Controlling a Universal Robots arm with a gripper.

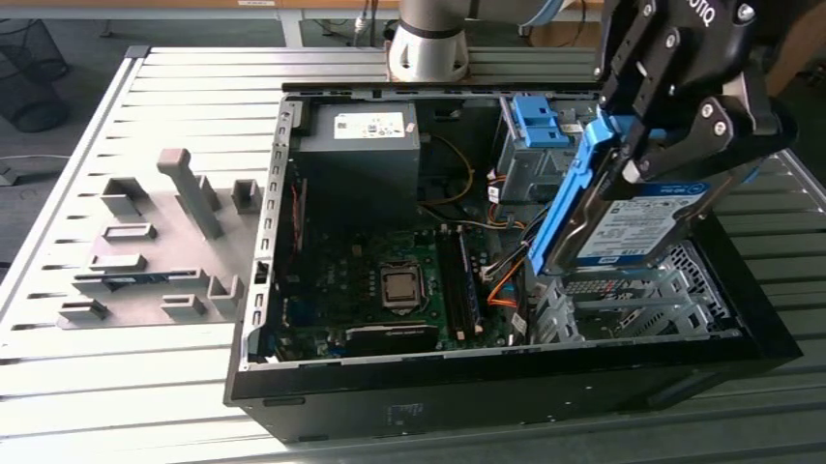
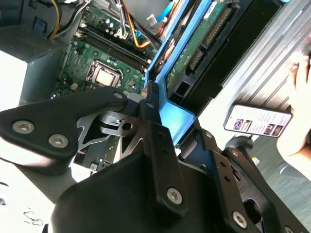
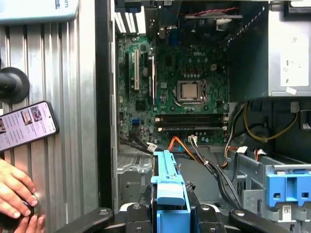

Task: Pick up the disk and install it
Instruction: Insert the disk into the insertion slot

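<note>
The gripper [image 1: 661, 155] is pinching the disk [image 1: 633, 227] by its blue carrier frame, its black fingers [image 3: 204, 216] pressing on either side. The disk is hanging on edge, tilted, label towards the exterior view's right. It is above the open computer case [image 1: 516, 391], over the metal drive cage [image 1: 633, 300] at the case's near corner on that side. Whether its lower end is touching the cage I cannot tell.

In the second wrist view the disk's green circuit board [image 2: 194, 46] is facing the camera. Beyond the disk the motherboard [image 1: 374, 280] is lying flat in the case, its processor socket [image 1: 398, 285] uncovered. Further back the grey power supply [image 1: 362, 145] is sitting beside a bare blue bracket [image 1: 536, 121].

Outside the case, grey fixtures [image 1: 193, 193] are standing on the slatted tabletop [image 1: 116, 367]. In the first wrist view a person's hand [image 3: 14, 196] is resting near a phone [image 3: 26, 127] — both on the slats. The arm's base [image 1: 430, 43] is standing behind everything.
</note>
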